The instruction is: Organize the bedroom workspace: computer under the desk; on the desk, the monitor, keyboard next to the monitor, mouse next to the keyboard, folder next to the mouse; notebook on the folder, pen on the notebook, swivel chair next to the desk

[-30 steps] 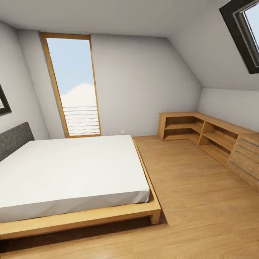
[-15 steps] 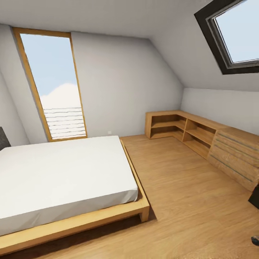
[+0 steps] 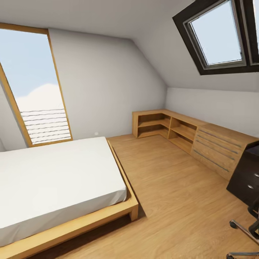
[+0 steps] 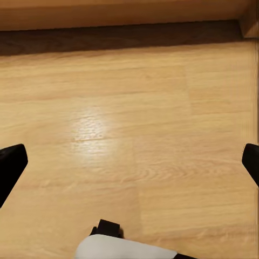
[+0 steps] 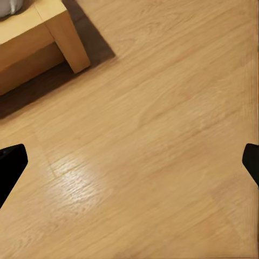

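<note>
1. While the robot is on its way across the bedroom, the head view takes in a low bed (image 3: 54, 180) with a white mattress on a wooden frame, a tall window (image 3: 32, 90) behind it, and a skylight (image 3: 216, 36) in the sloped ceiling.
2. Along the far wall runs a wooden corner shelf unit (image 3: 162, 124), joined to a wooden chest of drawers (image 3: 219, 147).
3. At the right edge of the head view stands a dark cabinet with drawer handles (image 3: 246, 176); whether it belongs to the bench I cannot tell.
4. Just below it, the wheeled base of the swivel chair (image 3: 246, 230) pokes into view. Its seat is cut off, so the folder cannot be made out.
5. Monitor, keyboard, mouse, notebook and pen are not to be made out from where I stand.
6. Both wrist views look down on bare wooden floor (image 4: 135, 135). The left gripper (image 4: 129, 164) and right gripper (image 5: 129, 164) each have their fingers spread wide and released, holding nothing. A bed-frame leg (image 5: 67, 38) sits near the right arm.
7. The step in hand looks like locating the workspace. Doing it well probably means turning further right until chair and bench sit centred, then approaching slowly and keeping clear of the chair's castors.
</note>
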